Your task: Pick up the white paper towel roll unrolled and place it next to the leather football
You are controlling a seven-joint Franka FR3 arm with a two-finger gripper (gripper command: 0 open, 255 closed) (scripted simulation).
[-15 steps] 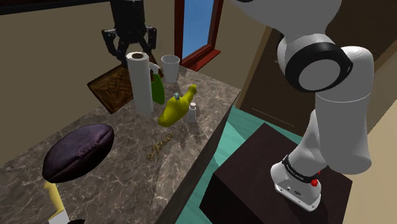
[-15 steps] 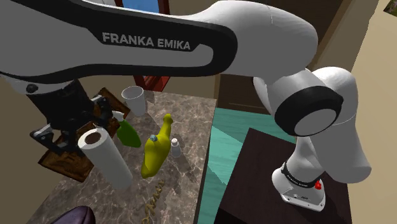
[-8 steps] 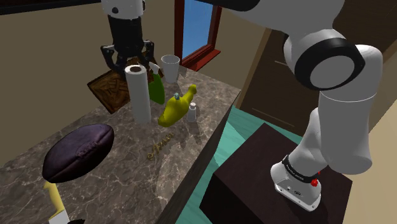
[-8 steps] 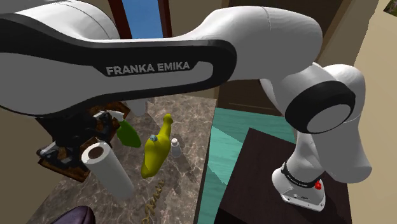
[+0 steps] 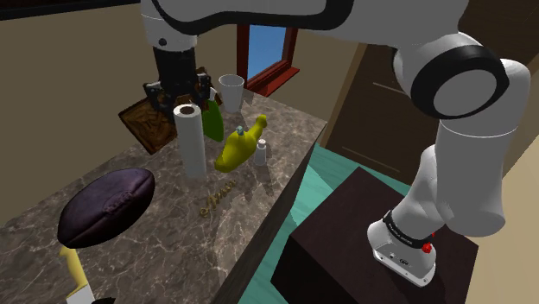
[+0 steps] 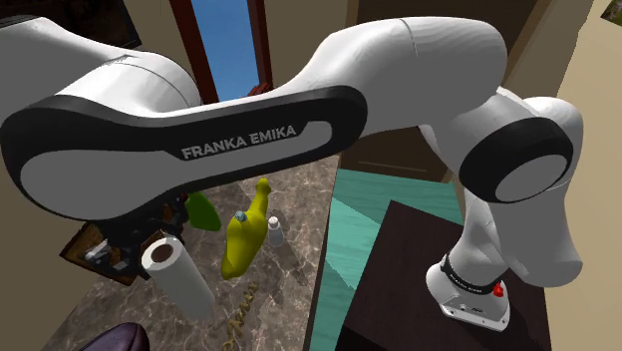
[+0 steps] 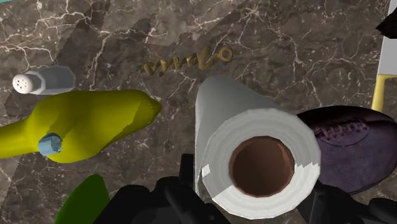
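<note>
Jaws lower — apart, astride towel roll [image 5: 192,142]

You are looking at a white paper towel roll [image 7: 224,113] that is showing a brown core, and at a football [image 5: 105,207] that is showing deep purple-brown with darker lacing. The counter [image 5: 177,246] is running dark grey-brown marble with pale veins. You are also seeing a yellow bottle [image 5: 237,148] wearing a light blue cap, a green bottle [image 5: 213,123], a white cup [image 5: 231,91], a pale grey shaker [image 5: 261,152], a gold squiggle [image 7: 186,61], a brown board [image 5: 147,125] carrying a woven pattern, a teal floor [image 5: 339,180] and a white arm [image 6: 399,70] bearing a black band with white lettering.
</note>
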